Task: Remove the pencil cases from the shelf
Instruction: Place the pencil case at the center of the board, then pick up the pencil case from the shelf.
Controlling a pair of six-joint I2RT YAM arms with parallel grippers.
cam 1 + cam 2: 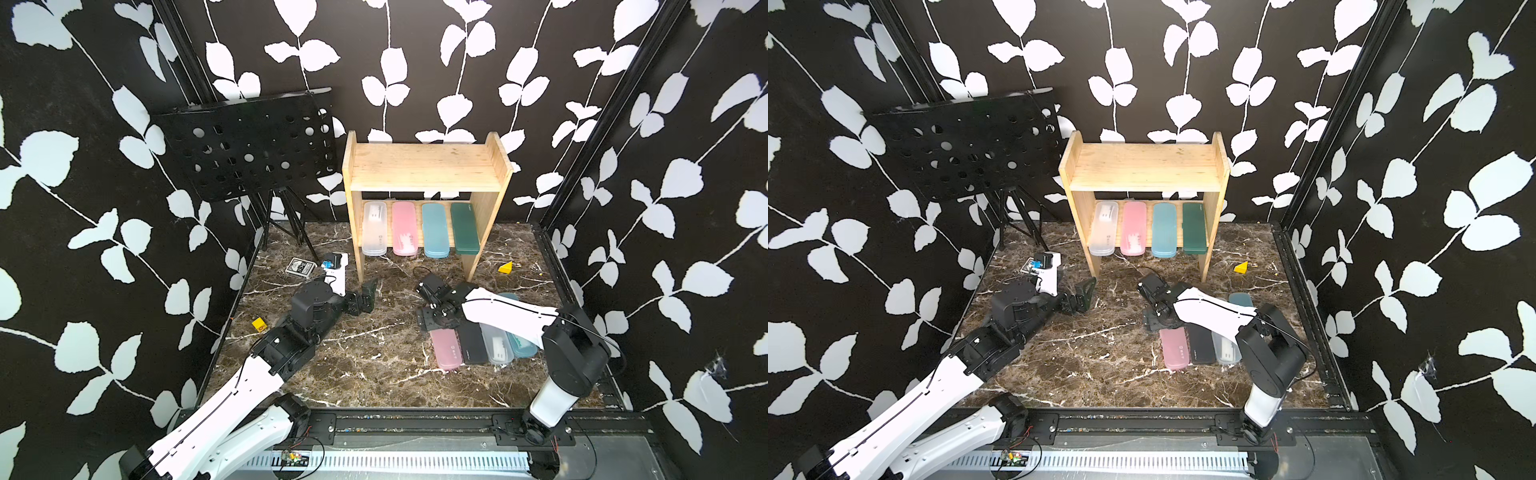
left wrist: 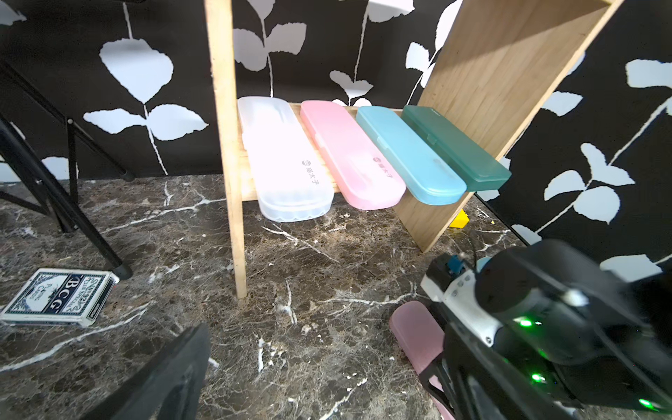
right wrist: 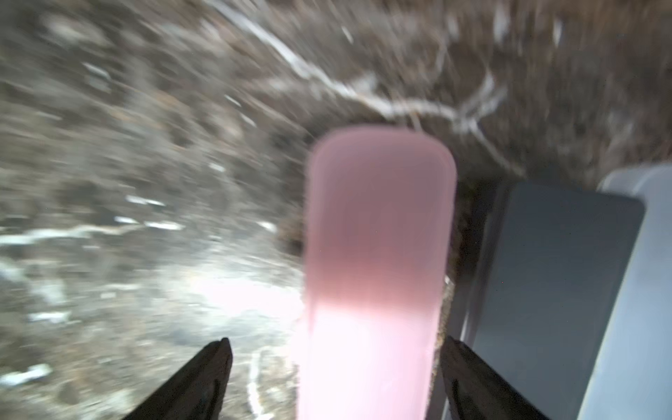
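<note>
A light-wood two-tier shelf (image 1: 1144, 166) stands on a dark marble tabletop (image 1: 1100, 374). Side by side on its lower tier lie a frosted clear plastic pencil case (image 1: 1104, 228), a pink case (image 1: 1133, 229), a light blue case (image 1: 1163, 231) and a dark green case (image 1: 1195, 229).

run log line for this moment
light-wood shelf: four slim plastic pencil cases on lower tier | marble table: four cases | right gripper: open astride pink case | left gripper: open, empty

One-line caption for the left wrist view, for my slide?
Clear case, pink case, blue case and green case overhang the lower tier of the shelf; card box on the marble table.
</note>
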